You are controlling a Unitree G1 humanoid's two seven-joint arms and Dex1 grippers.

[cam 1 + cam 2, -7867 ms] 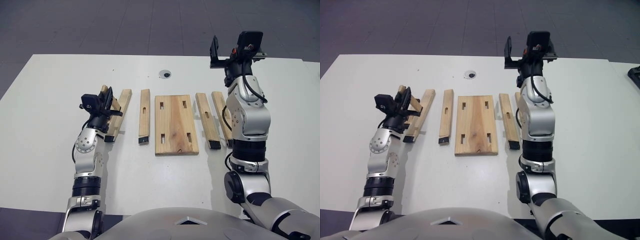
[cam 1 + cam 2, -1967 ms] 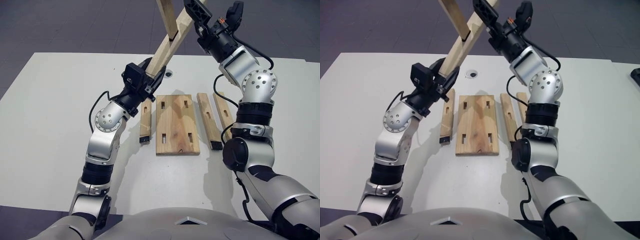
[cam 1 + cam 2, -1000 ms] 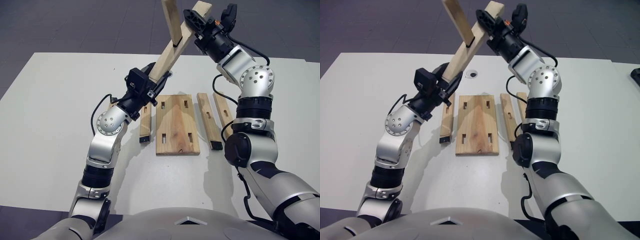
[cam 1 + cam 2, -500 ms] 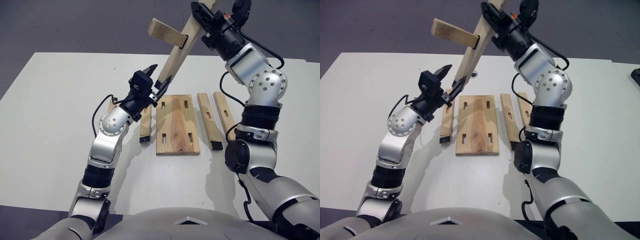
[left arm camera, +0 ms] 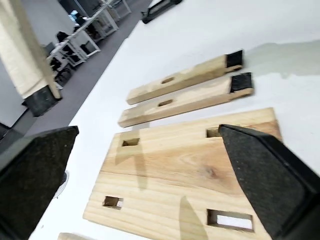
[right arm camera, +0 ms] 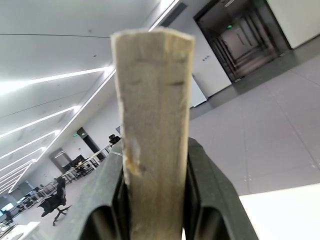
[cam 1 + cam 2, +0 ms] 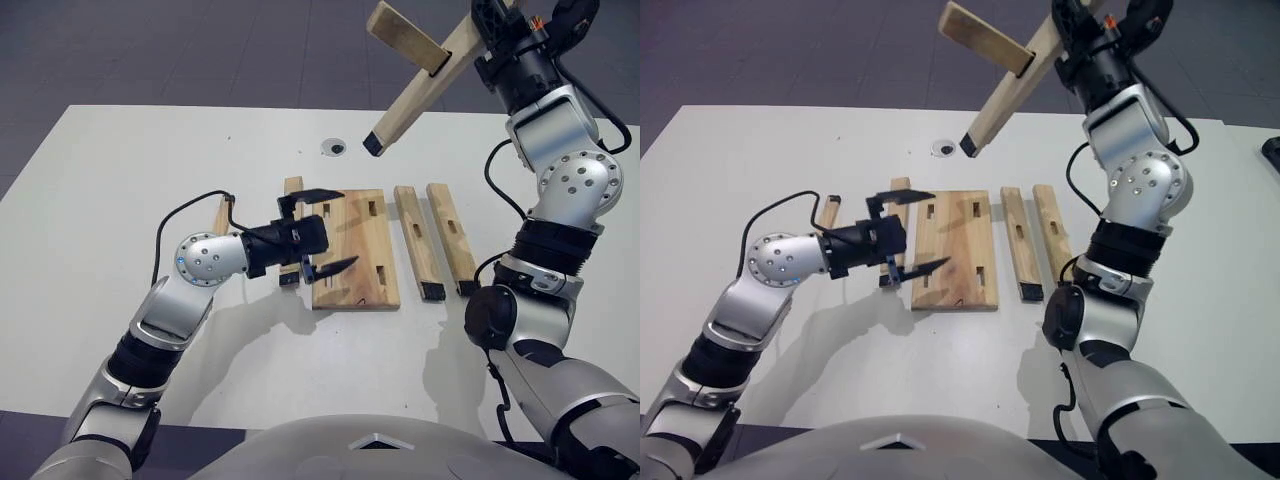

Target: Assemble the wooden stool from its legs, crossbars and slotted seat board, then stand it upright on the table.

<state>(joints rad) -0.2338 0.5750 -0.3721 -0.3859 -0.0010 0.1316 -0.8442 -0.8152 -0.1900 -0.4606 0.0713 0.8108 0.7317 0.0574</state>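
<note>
My right gripper is raised high at the back right, shut on the upper end of a wooden leg. A crossbar sticks through that leg's slot, and its black-capped foot hangs over the table's far side. In the right wrist view the leg sits between dark fingers. My left gripper is open, low over the left edge of the slotted seat board, with nothing between its fingers. A third leg lies under that arm. The seat board lies flat.
Two more slotted legs lie side by side right of the board. A short wooden piece lies behind my left arm. A round hole sits in the table behind the board. The table's front and far left are open white surface.
My left gripper has let go of the leg and moved to the seat board's left edge. The right arm has swung the leg with its crossbar to the right and higher.
</note>
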